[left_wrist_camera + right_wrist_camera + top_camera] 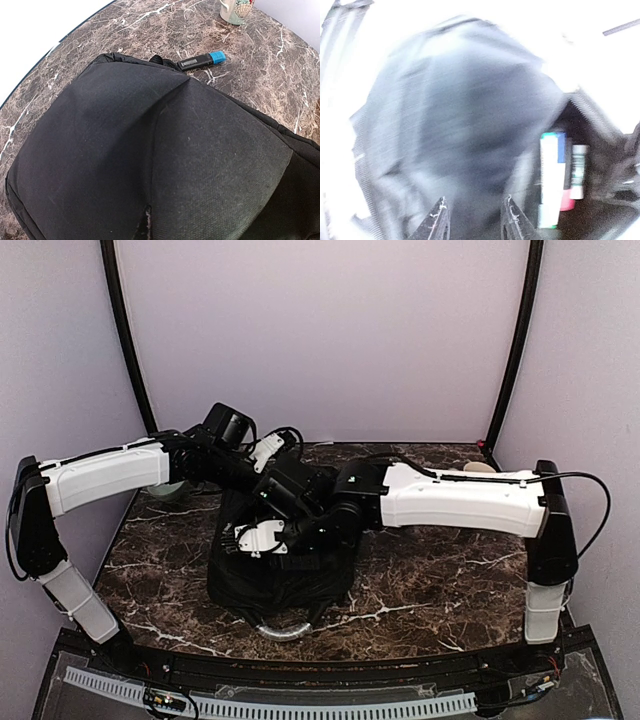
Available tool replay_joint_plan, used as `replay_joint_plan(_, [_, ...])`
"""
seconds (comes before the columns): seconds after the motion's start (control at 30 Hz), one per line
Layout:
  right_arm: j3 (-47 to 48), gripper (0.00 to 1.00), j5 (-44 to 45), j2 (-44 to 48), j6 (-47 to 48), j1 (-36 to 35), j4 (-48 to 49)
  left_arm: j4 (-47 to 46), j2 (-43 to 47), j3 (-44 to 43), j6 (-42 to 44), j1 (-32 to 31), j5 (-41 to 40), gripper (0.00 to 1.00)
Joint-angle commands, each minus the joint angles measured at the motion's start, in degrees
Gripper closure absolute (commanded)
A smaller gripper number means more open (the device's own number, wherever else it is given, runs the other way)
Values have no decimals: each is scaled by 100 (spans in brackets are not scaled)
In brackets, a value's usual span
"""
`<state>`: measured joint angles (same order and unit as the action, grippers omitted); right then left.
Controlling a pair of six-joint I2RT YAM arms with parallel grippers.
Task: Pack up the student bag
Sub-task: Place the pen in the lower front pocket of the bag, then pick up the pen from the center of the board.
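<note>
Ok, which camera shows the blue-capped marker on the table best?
Left wrist: the blue-capped marker lies sharp and unobstructed just beyond the student bag. The top view does not show it; the blurred right wrist view looks into the bag.

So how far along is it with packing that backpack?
Partly done: a few small items already sit inside the open backpack. Right now the right gripper is down in its mouth, fingers apart and empty. Still left: a blue-capped marker lies on the table beside it, with a mug further off.
</note>
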<state>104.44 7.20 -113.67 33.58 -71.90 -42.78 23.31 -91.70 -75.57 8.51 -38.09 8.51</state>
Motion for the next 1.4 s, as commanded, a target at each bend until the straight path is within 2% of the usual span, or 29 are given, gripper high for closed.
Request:
replay_joint_plan(0.0, [571, 63, -1792, 344, -41, 181, -1797, -456, 283, -157, -14, 74, -180, 100])
replay_joint_plan(0.1, [1010, 62, -2664, 354, 171, 373, -2985, -467, 342, -131, 33, 73, -279, 100])
replay_joint_plan(0.27, [219, 61, -2809, 1247, 271, 918, -3042, -450, 313, -133, 80, 73, -378, 100])
replay_joint_plan(0.47, [126, 59, -3660, 1582, 190, 2878, -2893, -369, 264, -188, 109, 73, -398, 100])
replay_joint_plan(0.53, [-61, 57, -3451, 1519, -231, 3406, -2382, -399, 285, -167, 109, 76, -412, 100])
replay_joint_plan(0.67, [-530, 54, -2379, 1115, -951, 4089, -1557, -409, 267, -158, 115, 79, -389, 100])
replay_joint_plan(0.73, [-598, 55, -1952, 773, -1259, 4376, -1307, -398, 241, -168, 107, 75, -364, 100])
replay_joint_plan(0.8, [-485, 55, -1900, 373, -1450, 4643, -1263, -393, 255, -167, 107, 78, -330, 100])
replay_joint_plan(1.07, [117, 54, -1459, -700, -1560, 4729, -1386, -391, 234, -181, 90, 73, -288, 100])
replay_joint_plan(1.37, [22, 53, -854, -1121, -1440, 4441, -1144, -389, 233, -188, 63, 73, -236, 100])
